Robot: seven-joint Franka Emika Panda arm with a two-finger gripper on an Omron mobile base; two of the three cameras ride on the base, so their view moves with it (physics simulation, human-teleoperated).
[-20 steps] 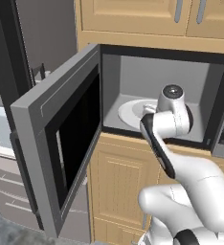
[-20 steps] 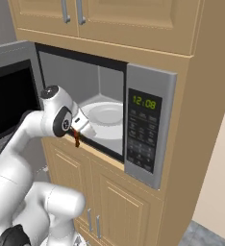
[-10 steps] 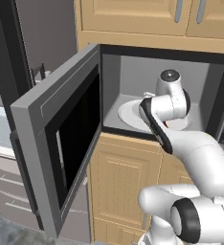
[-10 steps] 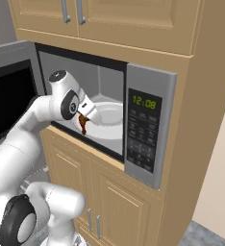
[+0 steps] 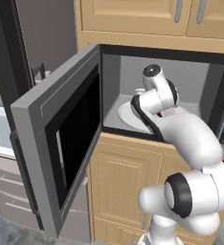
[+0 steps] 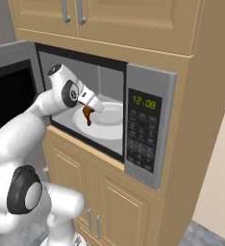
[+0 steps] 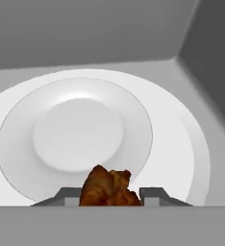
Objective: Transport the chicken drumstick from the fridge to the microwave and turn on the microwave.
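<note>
— Drumstick [image 6: 87, 114]: where do we have it?
— Pinched between our gripper's [image 7: 109, 194] fingers inside the open microwave [image 6: 144, 127], hanging lengthwise below them, over the near rim of the plate [image 7: 76, 132].
— So the plate's centre lies ahead and below?
— Yes, we judge so.

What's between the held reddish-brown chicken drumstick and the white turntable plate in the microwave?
Nothing visible. The gripper is shut on the reddish-brown chicken drumstick, already inside the grey-framed microwave, whose door is swung wide open. In the hand view the white round turntable plate lies bare just ahead of the drumstick.
</note>
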